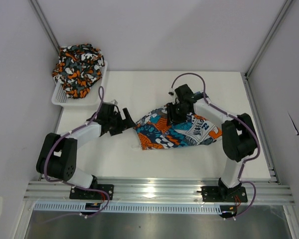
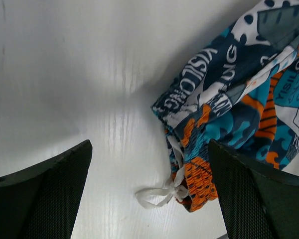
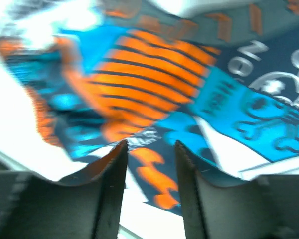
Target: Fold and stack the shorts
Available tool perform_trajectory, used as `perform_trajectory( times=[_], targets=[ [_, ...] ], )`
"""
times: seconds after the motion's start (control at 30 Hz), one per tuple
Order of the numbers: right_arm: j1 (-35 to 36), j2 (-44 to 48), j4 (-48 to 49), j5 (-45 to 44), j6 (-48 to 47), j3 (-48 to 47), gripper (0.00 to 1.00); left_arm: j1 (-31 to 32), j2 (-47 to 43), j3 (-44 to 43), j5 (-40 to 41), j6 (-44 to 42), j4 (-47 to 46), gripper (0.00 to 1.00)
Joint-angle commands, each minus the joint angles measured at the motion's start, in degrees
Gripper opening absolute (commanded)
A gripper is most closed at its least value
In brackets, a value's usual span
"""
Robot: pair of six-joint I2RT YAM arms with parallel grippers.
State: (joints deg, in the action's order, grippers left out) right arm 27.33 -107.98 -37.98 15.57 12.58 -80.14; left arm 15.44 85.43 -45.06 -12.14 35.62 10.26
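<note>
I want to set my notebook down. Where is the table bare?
Bare: the far strip of table between basket and right arm, and the near strip before the patchwork shorts. Crowded: the middle, where left tool and right tool sit at those shorts; camouflage shorts fill the basket.

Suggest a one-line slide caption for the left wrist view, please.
Left gripper, open, beside the patchwork shorts, whose white drawstring trails onto the table.

Teal shorts (image 2: 224, 99): prob. "YISILONG", repeated.
</note>
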Motion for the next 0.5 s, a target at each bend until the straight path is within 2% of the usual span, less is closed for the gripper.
perform_trajectory(
  times=[0.0,0.07,0.17,0.47],
  targets=[
    [2.5,7.4,11.2,4.5,1.7,3.7,0.47,0.2,-4.9,4.5,-5.3,2.1,-10.3,0.99],
    [4.4,9.6,13.5,5.1,2.6,5.7,0.53,0.2,-6.9,7.8,-6.0,3.1,-15.8,0.99],
    [5.9,9.9,15.6,5.3,3.7,6.8,0.53,0.3,-8.6,10.0,-6.6,4.2,-19.5,0.99],
    [8.3,1.6,27.2,19.6,11.5,8.0,0.43,0.4,-8.3,13.4,-8.5,6.5,-27.0,0.99]
  ],
)
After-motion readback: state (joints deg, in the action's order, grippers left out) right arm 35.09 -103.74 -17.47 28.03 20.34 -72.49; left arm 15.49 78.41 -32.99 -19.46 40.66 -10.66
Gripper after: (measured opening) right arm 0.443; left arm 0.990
